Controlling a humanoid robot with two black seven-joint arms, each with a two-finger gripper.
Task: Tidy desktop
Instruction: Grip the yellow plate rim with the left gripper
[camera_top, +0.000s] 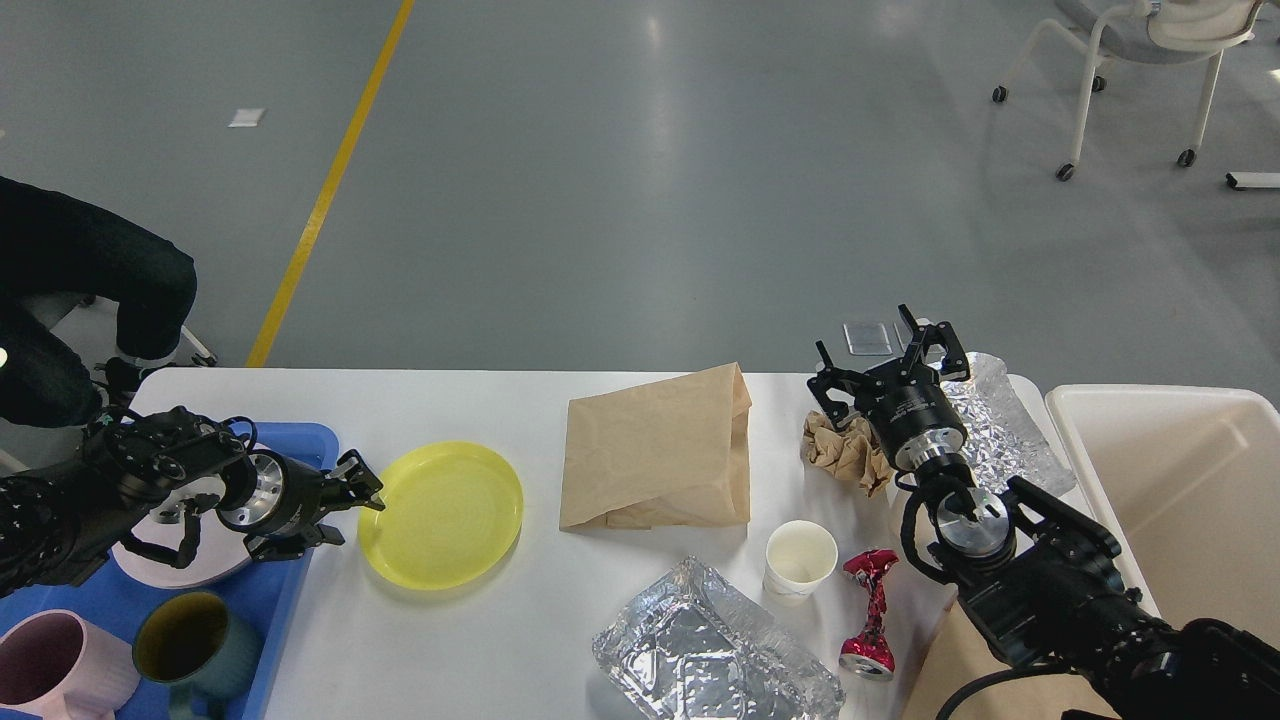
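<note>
The left gripper (345, 505) is seen with its two fingers parted, nothing between them, just at the 9 o'clock rim of a yellow plate (441, 514). Behind it, toward 9 o'clock, a blue tray (262, 590) is found carrying a pale plate (150, 565), a pink mug (55, 665) and a dark green mug (190, 640).

The right gripper (888, 365) is held with its fingers spread wide and empty, above a crumpled ball of brown paper (840, 450) lying at its 7 o'clock. At its 3 o'clock a piece of crinkled foil (1000, 425) is seen, and farther in that direction a cream bin (1180, 480).

All of this is carried by the desktop (480, 410), a white surface filling the lower half of the view. At its middle a flat brown paper bag (655, 455) is laid. At 5 o'clock from the bag a white paper cup (800, 560) stands upright, with a crushed red can (868, 615) just beside it at 3 o'clock. A foil tray (710, 650) is placed at 7 o'clock from the cup, near the front edge.
</note>
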